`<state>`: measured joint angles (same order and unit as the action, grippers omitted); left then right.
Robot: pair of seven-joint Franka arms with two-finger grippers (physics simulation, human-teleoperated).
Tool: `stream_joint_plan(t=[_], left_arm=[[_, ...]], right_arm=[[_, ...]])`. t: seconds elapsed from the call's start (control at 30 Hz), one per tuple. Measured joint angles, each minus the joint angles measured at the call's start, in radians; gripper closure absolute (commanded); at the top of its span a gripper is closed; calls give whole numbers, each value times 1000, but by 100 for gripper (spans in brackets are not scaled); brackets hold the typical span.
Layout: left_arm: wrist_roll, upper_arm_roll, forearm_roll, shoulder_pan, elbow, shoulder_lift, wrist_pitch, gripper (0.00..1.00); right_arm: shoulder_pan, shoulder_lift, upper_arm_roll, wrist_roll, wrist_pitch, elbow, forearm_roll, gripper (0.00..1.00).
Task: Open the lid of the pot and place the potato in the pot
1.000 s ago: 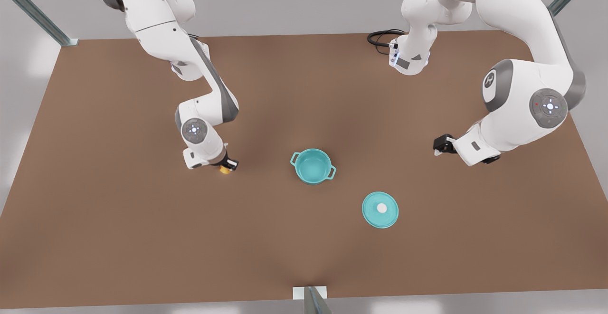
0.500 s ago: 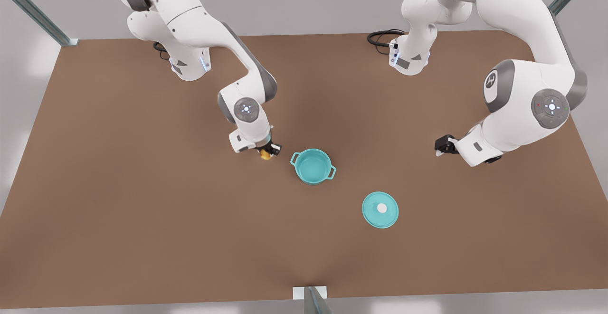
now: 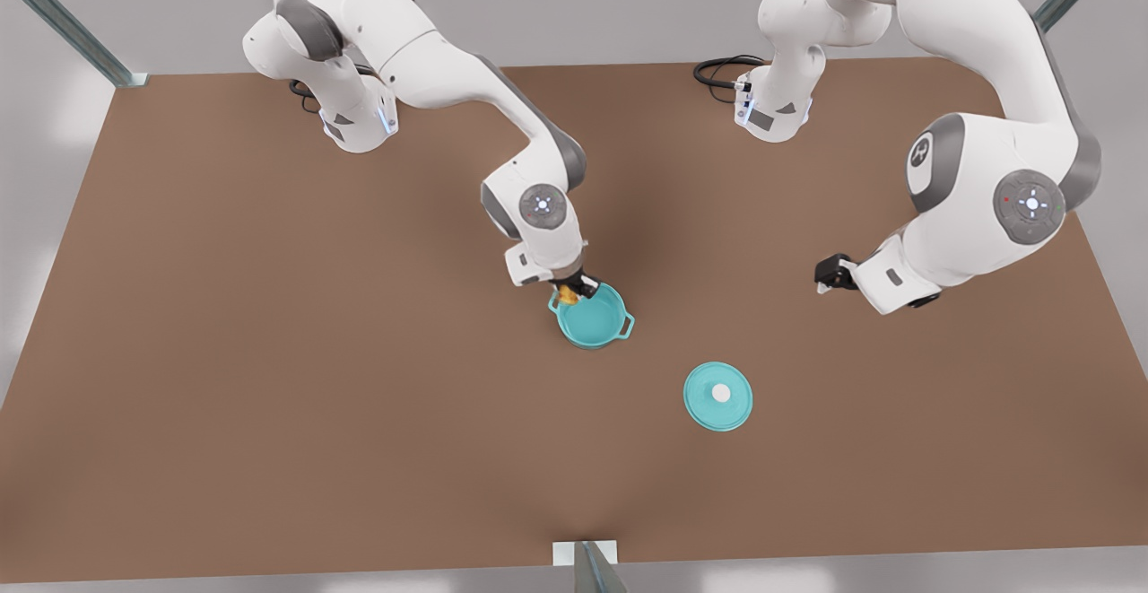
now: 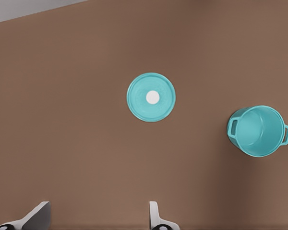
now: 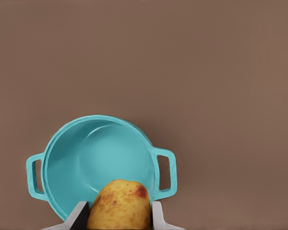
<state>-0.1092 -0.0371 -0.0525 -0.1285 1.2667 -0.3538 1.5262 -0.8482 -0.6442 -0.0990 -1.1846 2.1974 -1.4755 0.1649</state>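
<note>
The wide brown flat surface carries everything, and on it the small round teal pot with two loop handles stands open, so the first part of the task looks finished: the flat round teal pot lid with a white knob lies on the surface well apart from the pot, knob up. The left gripper waits away from both, at the front view's right; in its own wrist view its two pale fingers are spread wide with nothing between them, and the lid and the pot are seen farther off beyond them. The right gripper hangs just above the pot's rim, on the side nearer its arm, and it is closed on the tiny lumpy yellow-orange potato with reddish patches, which sits between its fingers. In the right wrist view the pot's teal inside is just ahead of and below the potato. What is left, I judge, is to move a little further over the opening and then release the potato so it falls inside.
</note>
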Motion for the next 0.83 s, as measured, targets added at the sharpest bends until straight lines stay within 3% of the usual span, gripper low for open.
stream_joint_plan(t=[0.33,0.4,0.53,0.6,0.7,0.77,0.83], left_arm=[[12,-1,0,0,1,-8,-1,0],[14,0,0,0,1,-8,0,0],[17,0,0,-1,1,-8,0,0],[18,0,0,-1,1,-8,0,0],[20,1,-1,0,-4,-3,0,0],[21,9,0,3,-6,2,0,0],[27,15,0,8,-7,4,1,0]], right_arm=[[0,-115,-1,-85,-2,77,1,48],[0,-131,-1,-98,-5,106,0,0],[15,-67,-21,-118,-62,157,-3,0],[125,30,-36,-100,-155,157,-24,0],[483,155,-54,10,-328,160,-112,0],[691,177,-55,120,-401,156,-143,0],[767,179,-55,226,-443,132,-158,0]])
